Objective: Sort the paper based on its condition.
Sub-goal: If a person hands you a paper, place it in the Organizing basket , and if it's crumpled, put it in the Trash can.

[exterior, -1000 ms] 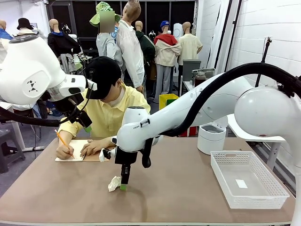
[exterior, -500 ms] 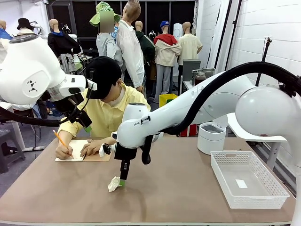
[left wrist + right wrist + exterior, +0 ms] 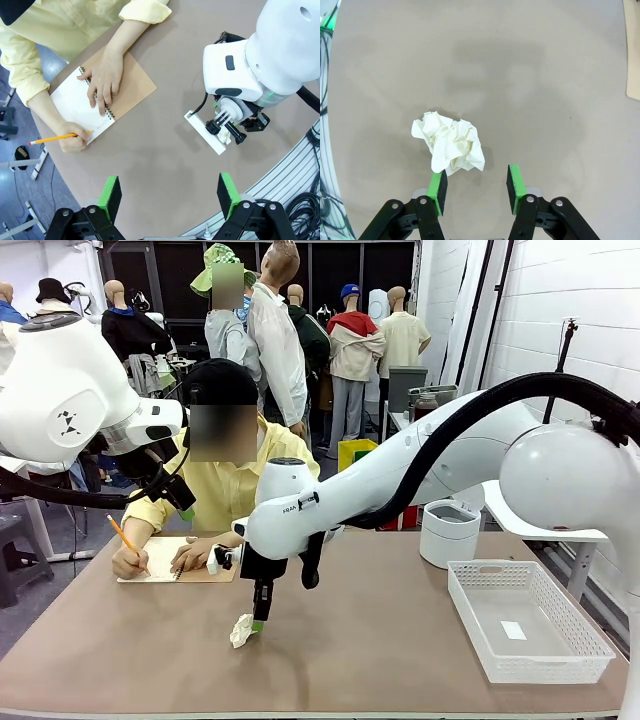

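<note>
right gripper (image 3: 476, 172) is hovering, fingers apart | crumpled paper ball (image 3: 451, 142) is lying at its 11 o'clock | left gripper (image 3: 169, 179) is hanging spread wide

A crumpled white paper ball (image 3: 242, 630) is lying lumpy and creased on the brown table (image 3: 380, 650), left of centre. A small flat white piece of paper (image 3: 513, 630) is lying inside the white basket (image 3: 550, 668) at the right

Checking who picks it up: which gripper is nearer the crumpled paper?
Right. The right gripper is open, right beside the crumpled paper; the left gripper is high above the table.
</note>
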Available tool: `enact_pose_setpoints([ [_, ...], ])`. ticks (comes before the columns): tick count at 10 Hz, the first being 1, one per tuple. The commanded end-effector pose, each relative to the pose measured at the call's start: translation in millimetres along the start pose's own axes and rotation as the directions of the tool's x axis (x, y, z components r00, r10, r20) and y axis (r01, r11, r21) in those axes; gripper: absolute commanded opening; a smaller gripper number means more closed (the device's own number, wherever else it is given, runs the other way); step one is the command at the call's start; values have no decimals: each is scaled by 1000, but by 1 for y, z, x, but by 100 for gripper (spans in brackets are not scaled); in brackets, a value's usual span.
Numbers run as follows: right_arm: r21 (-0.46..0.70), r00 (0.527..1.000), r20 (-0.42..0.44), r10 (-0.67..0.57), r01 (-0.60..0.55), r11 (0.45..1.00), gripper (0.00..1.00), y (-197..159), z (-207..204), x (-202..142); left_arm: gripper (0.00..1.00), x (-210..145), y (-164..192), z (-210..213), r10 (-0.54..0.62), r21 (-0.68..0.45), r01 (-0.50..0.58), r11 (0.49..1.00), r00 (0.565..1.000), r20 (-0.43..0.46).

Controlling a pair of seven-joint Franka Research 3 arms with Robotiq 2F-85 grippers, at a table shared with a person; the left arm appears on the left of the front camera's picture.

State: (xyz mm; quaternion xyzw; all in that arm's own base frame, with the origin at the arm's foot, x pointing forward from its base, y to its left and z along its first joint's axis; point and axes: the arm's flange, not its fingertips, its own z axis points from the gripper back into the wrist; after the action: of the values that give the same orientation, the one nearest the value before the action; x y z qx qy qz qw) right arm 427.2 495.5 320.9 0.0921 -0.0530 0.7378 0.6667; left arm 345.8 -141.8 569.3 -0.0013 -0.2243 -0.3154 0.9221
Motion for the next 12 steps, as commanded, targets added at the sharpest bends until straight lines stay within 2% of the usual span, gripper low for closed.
enact_pose_setpoints([
  [1,-21,1000,-12,11,-11,1000,62,-2,-6,9,100,0,1,1,1,0,-1,1000,1000,1],
  [12,33,993,13,116,-117,993,62,7,-12,32,100,0,1,1,1,0,-1,1000,1000,1],
])
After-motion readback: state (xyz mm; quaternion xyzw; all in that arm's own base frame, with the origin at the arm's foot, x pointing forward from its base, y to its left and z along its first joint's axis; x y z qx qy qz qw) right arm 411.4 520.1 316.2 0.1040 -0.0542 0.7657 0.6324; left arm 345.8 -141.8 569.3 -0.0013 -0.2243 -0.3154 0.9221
